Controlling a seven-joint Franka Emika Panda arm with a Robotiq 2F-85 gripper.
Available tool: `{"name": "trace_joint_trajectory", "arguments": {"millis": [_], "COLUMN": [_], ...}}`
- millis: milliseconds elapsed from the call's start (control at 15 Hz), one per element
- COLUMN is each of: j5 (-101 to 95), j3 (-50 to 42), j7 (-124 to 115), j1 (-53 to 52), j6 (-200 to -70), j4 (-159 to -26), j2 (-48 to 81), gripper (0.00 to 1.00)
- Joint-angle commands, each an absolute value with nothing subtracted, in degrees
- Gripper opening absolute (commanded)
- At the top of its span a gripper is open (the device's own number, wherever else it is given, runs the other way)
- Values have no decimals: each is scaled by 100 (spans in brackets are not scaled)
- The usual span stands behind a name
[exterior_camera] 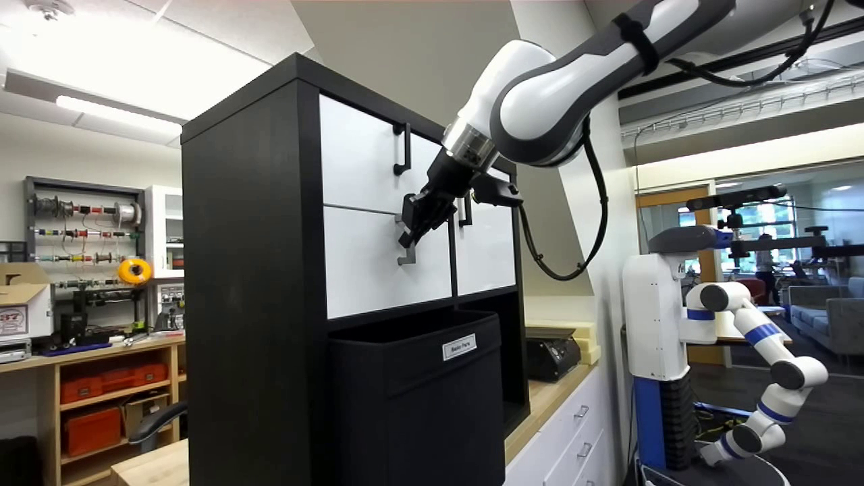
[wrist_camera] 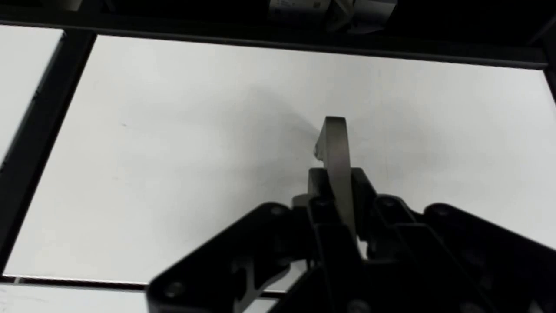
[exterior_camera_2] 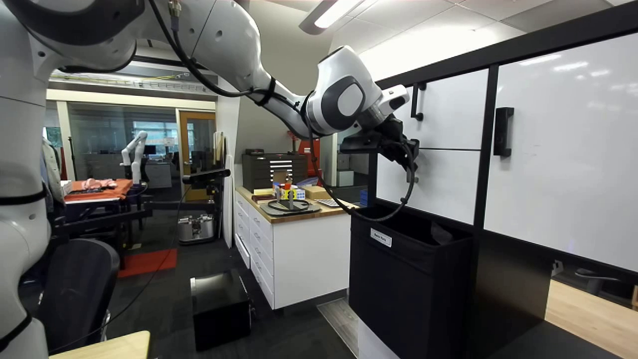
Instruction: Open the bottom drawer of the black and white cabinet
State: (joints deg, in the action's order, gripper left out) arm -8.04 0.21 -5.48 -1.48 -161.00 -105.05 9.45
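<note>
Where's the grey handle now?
In the wrist view, the grey handle is right of centre on the bottom drawer, clamped by the gripper. In an exterior view, it's below the upper black handle.

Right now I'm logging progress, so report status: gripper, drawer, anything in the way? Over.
Gripper closed on the handle. Bottom drawer shut. Bin juts out below, likely under the drawer's path.

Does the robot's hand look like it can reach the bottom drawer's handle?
Yes, most likely: the gripper has its fingers on both sides of the gray handle, and nothing seems in the way.
</note>
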Motion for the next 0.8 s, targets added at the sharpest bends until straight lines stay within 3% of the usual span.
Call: {"name": "trace_joint_trajectory", "arguments": {"millis": [0, 733], "j5": [-889, -575], "j3": [3, -14], "j7": [-547, -551], "j1": [-160, -117], "j6": [-16272, -16513], "j4": [-10515, -11542], "j2": [961, 288], "gripper": [5, 5]}}
